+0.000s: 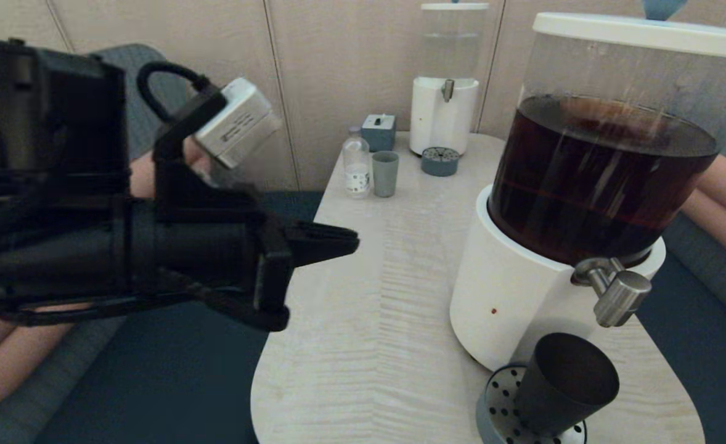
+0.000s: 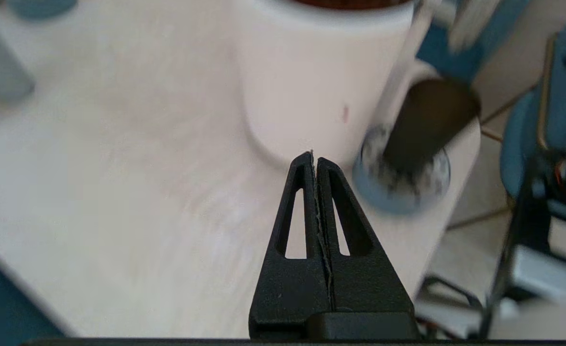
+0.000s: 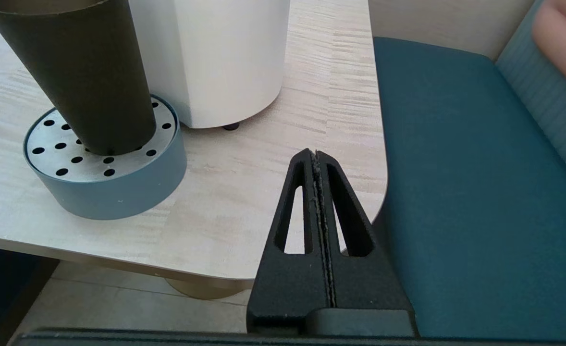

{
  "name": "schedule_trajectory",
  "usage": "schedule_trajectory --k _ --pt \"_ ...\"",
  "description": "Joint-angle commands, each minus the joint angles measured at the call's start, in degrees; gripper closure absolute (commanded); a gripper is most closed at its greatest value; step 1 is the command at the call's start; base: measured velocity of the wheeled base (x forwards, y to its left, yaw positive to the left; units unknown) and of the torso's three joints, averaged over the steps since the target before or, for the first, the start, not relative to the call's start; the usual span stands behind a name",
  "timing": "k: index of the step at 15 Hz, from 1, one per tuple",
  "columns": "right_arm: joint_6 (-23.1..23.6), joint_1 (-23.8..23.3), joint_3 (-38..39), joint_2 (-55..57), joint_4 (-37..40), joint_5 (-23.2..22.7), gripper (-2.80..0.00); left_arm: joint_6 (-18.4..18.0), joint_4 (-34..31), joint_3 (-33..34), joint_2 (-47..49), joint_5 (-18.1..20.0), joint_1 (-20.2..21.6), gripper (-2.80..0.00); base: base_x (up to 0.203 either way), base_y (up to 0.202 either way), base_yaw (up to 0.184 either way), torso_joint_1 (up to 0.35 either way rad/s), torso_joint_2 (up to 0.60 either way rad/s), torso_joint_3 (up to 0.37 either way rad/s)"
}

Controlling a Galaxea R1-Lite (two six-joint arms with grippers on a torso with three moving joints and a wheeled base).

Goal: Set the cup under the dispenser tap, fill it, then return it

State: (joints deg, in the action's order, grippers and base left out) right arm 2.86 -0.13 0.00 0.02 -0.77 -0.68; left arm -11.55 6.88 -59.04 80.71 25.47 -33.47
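The black cup [image 1: 563, 385] stands upright on the round perforated drip tray [image 1: 492, 407], directly below the brushed-steel dispenser tap [image 1: 615, 296] of the big white-based dispenser [image 1: 511, 296] filled with dark brown liquid. In the right wrist view the cup [image 3: 86, 72] rises from that tray [image 3: 115, 192]. My left gripper [image 1: 350, 242] hovers shut and empty over the table's left edge, well left of the dispenser; in its own view its tips [image 2: 314, 156] point at the dispenser base [image 2: 312, 81] with the cup [image 2: 424, 125] off to one side. My right gripper [image 3: 314, 154] is shut and empty at the table's near right corner.
At the back of the light wooden table [image 1: 375, 308] stand a smaller white dispenser with clear liquid [image 1: 446, 92], its own drip tray [image 1: 440, 161], a grey-blue cup [image 1: 385, 174], a small clear bottle [image 1: 357, 166] and a blue-grey box [image 1: 378, 131]. Teal seating [image 3: 470, 192] surrounds the table.
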Motion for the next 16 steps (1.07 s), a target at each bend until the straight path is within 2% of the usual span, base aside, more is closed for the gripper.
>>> schedule_trajectory --k 1,2,4,6,9,14,16 --pt "0.04 0.04 0.18 -0.11 -0.02 -0.02 0.0 -0.56 2.02 6.69 -6.4 4.36 4.25 0.0 0.0 0.0 0.0 0.0 0.0 0.0" --pt "0.04 -0.04 0.18 -0.05 -0.02 -0.02 0.0 -0.8 5.29 9.83 -7.85 6.03 5.2 0.0 0.0 0.0 0.0 0.0 0.0 0.0" --pt "0.04 0.05 0.18 -0.11 -0.02 -0.02 0.0 -0.97 15.71 15.4 -8.86 7.44 5.74 0.0 0.0 0.0 0.0 0.0 0.0 0.0" --pt "0.04 -0.02 0.18 -0.03 -0.02 -0.02 0.0 -0.96 26.24 22.07 -8.44 8.14 5.84 0.0 0.0 0.0 0.0 0.0 0.0 0.0" --pt "0.04 0.05 0.18 -0.02 -0.02 -0.02 0.0 -0.69 36.92 29.75 -6.15 8.55 5.63 0.0 0.0 0.0 0.0 0.0 0.0 0.0" --pt "0.04 0.01 0.18 -0.02 -0.02 -0.02 0.0 -1.32 38.25 33.05 -5.36 13.55 4.84 0.0 0.0 0.0 0.0 0.0 0.0 0.0" --pt "0.04 -0.02 0.18 -0.1 -0.02 -0.02 0.0 -2.29 39.49 33.45 -3.68 13.9 4.04 0.0 0.0 0.0 0.0 0.0 0.0 0.0"
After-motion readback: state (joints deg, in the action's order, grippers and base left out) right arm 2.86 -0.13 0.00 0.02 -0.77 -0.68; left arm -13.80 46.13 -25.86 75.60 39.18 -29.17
